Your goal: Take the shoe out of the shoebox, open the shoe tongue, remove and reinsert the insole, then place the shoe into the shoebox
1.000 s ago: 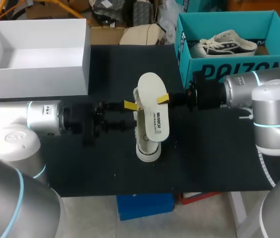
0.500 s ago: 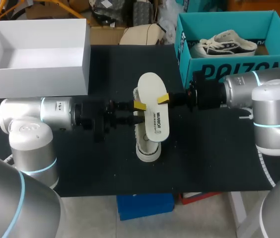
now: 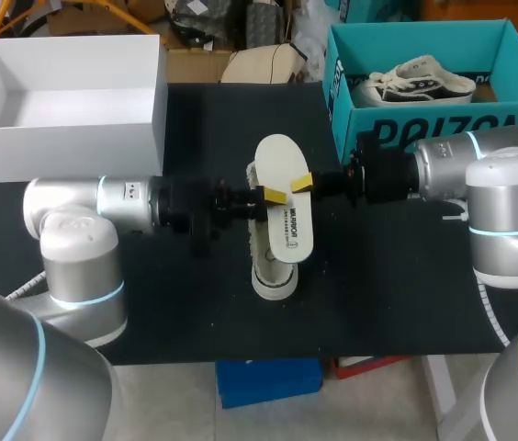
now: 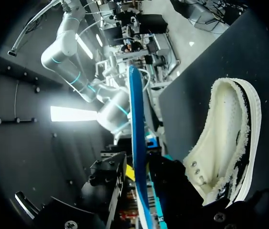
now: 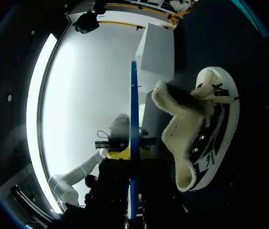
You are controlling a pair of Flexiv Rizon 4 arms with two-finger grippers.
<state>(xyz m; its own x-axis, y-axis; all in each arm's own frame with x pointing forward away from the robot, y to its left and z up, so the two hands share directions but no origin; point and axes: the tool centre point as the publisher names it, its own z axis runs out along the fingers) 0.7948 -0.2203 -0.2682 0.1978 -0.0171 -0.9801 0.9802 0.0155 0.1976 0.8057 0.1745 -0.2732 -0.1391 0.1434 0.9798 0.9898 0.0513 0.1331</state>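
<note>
Insole (image 3: 284,207) hangs just above the shoe (image 3: 273,276). Your right gripper (image 3: 301,183) pinches the insole's edge right of the shoe. Left gripper (image 3: 273,195) meets the opposite edge; you can't tell its grip.

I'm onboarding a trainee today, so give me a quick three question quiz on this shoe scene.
1. True or false: the insole lies inside the shoe on the table.
2. What is in the teal shoebox? A) second shoe B) insole C) scissors
3. Fill in: the right gripper is shut on the ___.
Key: 1 false, it is held outside the shoe; 2 A; 3 insole.
</note>
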